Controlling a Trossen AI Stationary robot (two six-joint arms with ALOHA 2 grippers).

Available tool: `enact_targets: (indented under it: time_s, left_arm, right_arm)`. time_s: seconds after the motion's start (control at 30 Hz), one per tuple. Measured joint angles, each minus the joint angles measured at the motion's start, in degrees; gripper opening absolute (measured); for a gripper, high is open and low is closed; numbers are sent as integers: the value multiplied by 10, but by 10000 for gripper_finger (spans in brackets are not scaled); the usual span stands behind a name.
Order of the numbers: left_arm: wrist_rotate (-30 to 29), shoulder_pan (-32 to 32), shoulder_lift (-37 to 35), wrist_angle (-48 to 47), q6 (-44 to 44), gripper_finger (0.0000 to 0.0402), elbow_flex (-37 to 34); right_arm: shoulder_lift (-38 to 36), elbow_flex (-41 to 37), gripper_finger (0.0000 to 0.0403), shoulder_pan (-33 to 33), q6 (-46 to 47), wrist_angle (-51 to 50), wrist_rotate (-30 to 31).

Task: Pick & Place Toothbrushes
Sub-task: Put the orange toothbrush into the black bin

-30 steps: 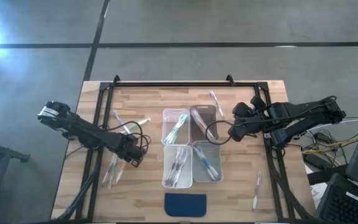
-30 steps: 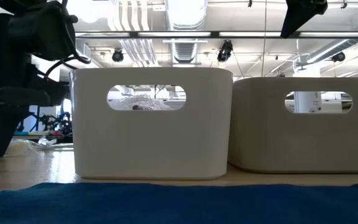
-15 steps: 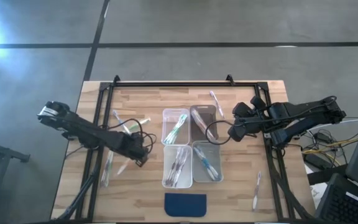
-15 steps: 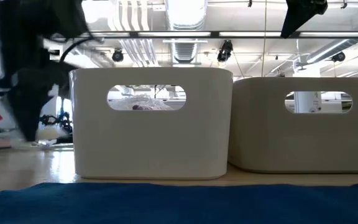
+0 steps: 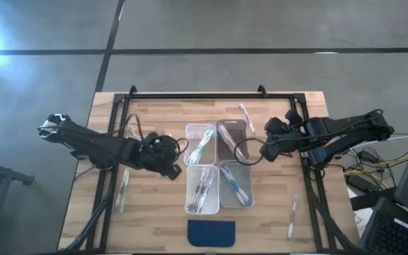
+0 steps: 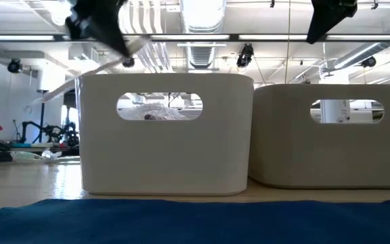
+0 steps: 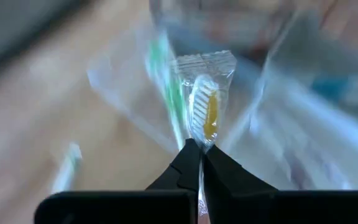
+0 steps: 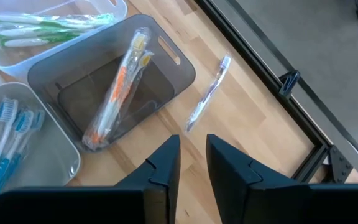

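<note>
Over on the left side of the table, your left gripper (image 5: 170, 161) has come a good way inward since a second ago: it was down among the loose toothbrushes, and now it sits just beside the bins, lifted higher in the low view. It's clamped on a wrapped toothbrush (image 7: 202, 111) with a yellow-and-white head and an orange handle, the wrapper pinched right at the fingertips (image 7: 191, 163) and sticking out ahead of them. Your right arm hasn't budged, but the gap between its fingers looks a touch wider.

The four bins sit in a two-by-two block mid-table. The far left bin (image 5: 190, 131) has green-handled brushes in it. The far right bin (image 8: 179, 67), the smoky one, holds two wrapped brushes with orange and white handles (image 8: 118, 93). The near left bin (image 5: 188, 204) has a few darker ones, and the near right bin (image 5: 249, 193) has blue ones (image 8: 5, 140).

Your right gripper (image 8: 193, 163) hovers over the wood beside the smoky bin, fingers slightly parted with nothing between them. A loose wrapped brush (image 8: 207, 93) lies on the table just ahead of it, not touching. More loose brushes lie at the table's left (image 5: 122, 191) and near-right (image 5: 293, 216). The dark blue pad (image 5: 212, 232) lies at the near edge.
</note>
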Motion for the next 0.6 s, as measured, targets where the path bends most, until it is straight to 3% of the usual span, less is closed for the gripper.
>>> enact_targets:
  time_s: [0.1,0.27,0.43,0.6]
  left_arm:
    - [-56,1,0,46,69,7,27]
    - [-62,2,0,206,241,7,30]
    - [-6,3,0,403,395,7,-11]
    - [65,4,0,626,524,7,-93]
  right_arm:
    - [0,-16,87,4,-3,6,0]
    - [0,-81,101,25,-5,59,1]
    - [0,-178,117,60,-33,201,4]
    - [0,-264,134,98,-109,427,5]
